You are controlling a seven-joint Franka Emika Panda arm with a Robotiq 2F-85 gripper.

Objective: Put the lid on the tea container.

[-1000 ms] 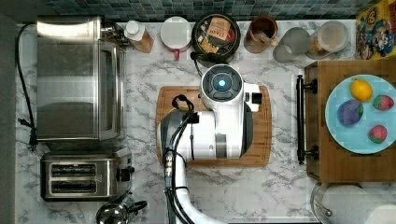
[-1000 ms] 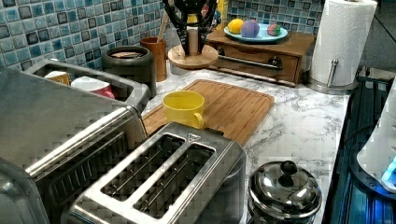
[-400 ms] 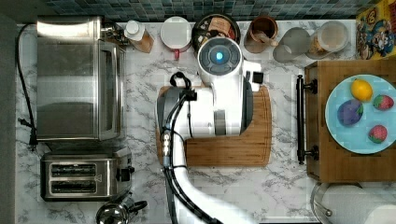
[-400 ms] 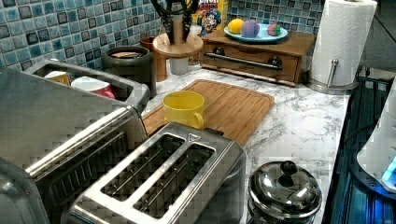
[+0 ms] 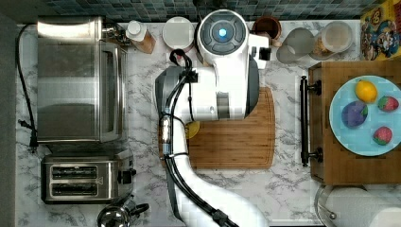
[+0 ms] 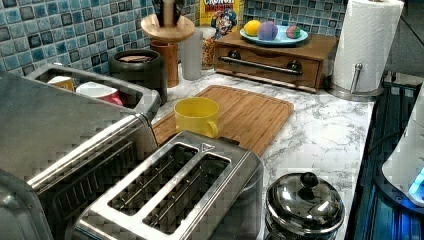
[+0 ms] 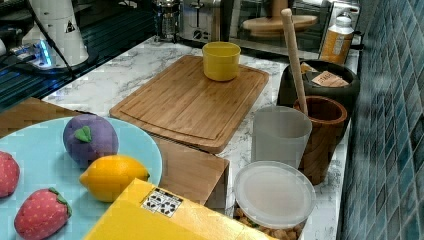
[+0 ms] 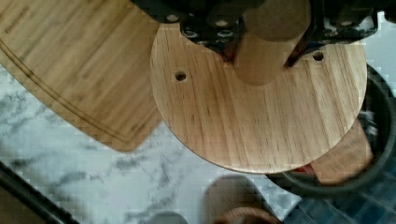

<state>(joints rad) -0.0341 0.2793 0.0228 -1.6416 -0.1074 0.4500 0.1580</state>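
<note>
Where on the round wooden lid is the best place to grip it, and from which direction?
Grip the lid by its upright central knob, coming straight down from above. The disc is flat, wide and thin, offering little at the rim, while the knob is a narrow cylinder. The wrist view shows the gripper shut on that knob, with the lid held level above the tea container.
</note>
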